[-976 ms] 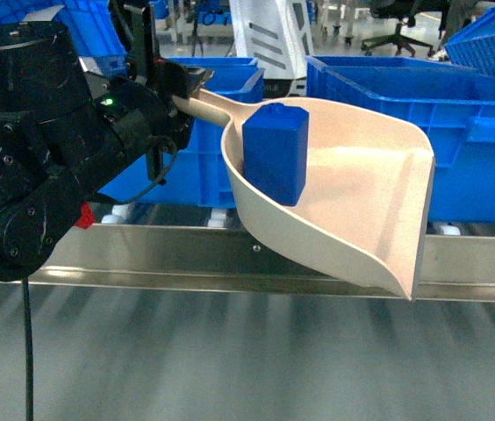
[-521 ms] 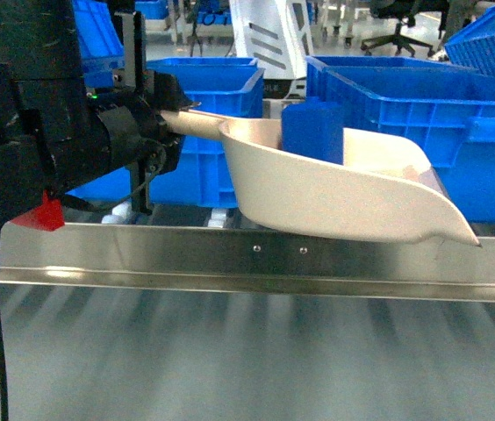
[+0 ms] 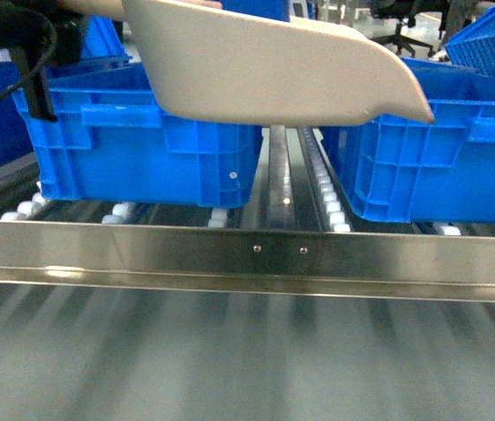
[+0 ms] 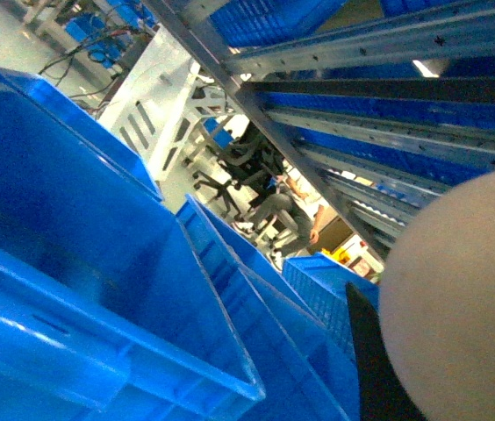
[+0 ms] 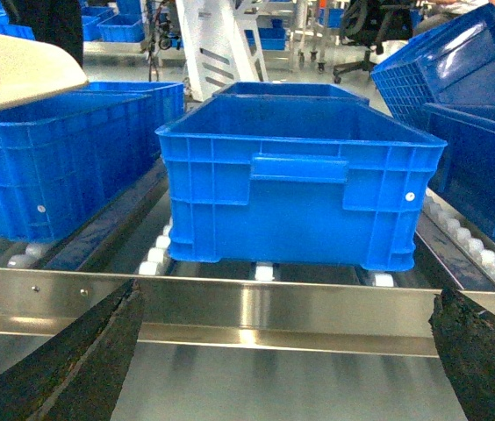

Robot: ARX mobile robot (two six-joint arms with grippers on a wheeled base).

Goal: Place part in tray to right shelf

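beige tray (image 3: 265, 66) held high above blue crates (image 3: 142, 140) on the right shelf (image 3: 256, 259) | part hidden, likely inside tray | left gripper nearly closed, holding tray; right gripper (image 5: 283, 368) spread, empty | risk: tilt spills part into wrong crate

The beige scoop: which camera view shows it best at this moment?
The head view: the scoop spans the upper frame, its underside and lip visible above the blue bins. The left wrist view shows only a rounded beige patch; the right wrist view only one corner.
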